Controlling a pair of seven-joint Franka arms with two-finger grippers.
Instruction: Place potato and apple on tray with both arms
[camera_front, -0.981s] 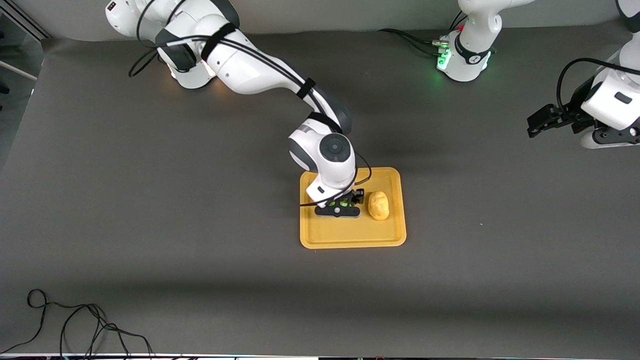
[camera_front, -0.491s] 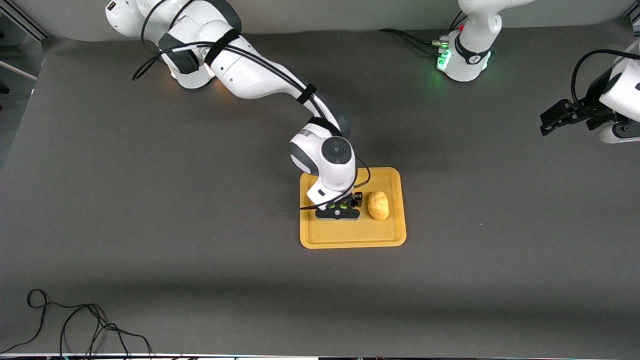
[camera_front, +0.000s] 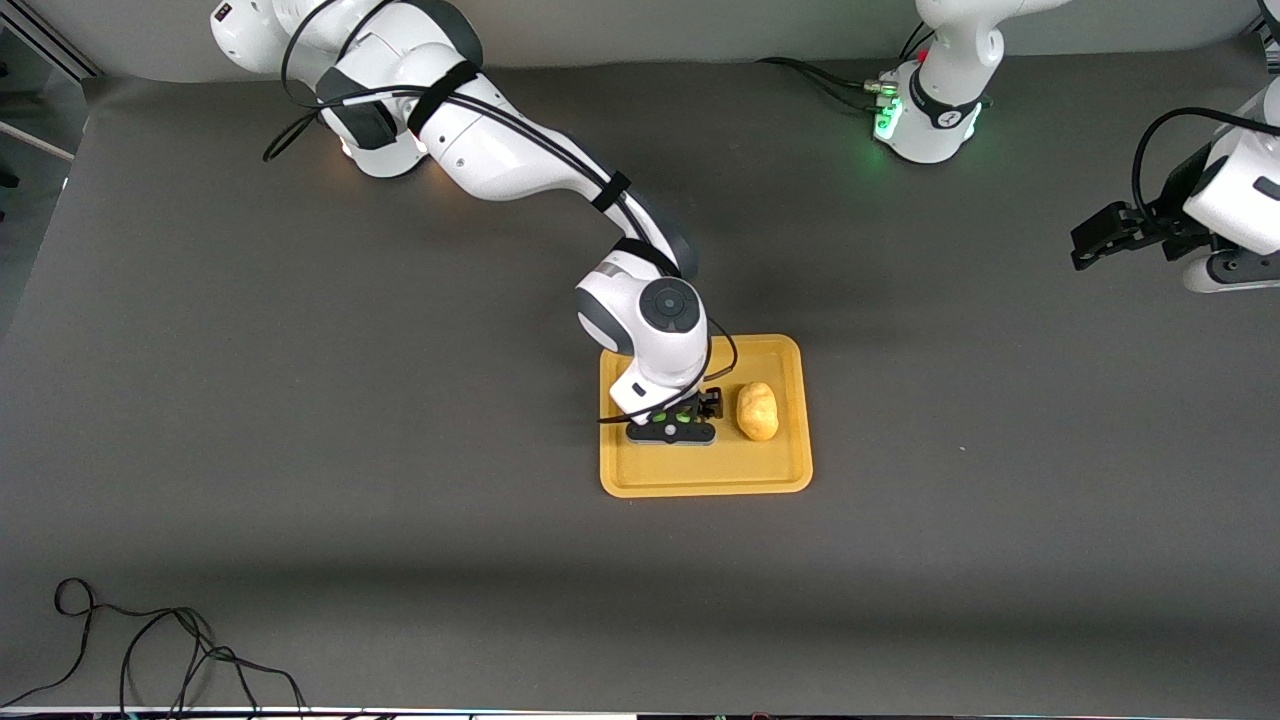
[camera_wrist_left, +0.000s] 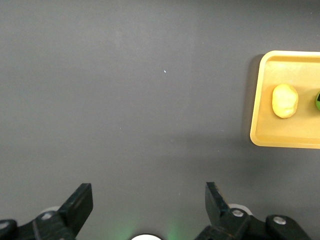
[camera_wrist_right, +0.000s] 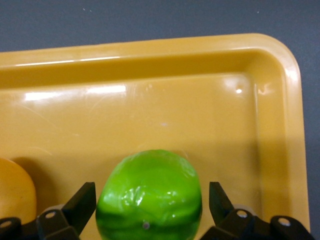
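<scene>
The right end effector (camera_wrist_right: 148, 200) has let go of the apple (camera_wrist_right: 150, 192), now on the tray (camera_front: 700, 470) beside the potato (camera_front: 757, 410) (both there). It should lift away. The left end effector (camera_wrist_left: 149, 202) waits, released.

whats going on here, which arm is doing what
The right gripper is low over the tray with the apple between its fingers, which stand open with a gap on each side, so the apple looks set down. The potato already lies on the tray beside it, toward the left arm's end. The left gripper waits, open and empty, over bare table at its own end.
</scene>
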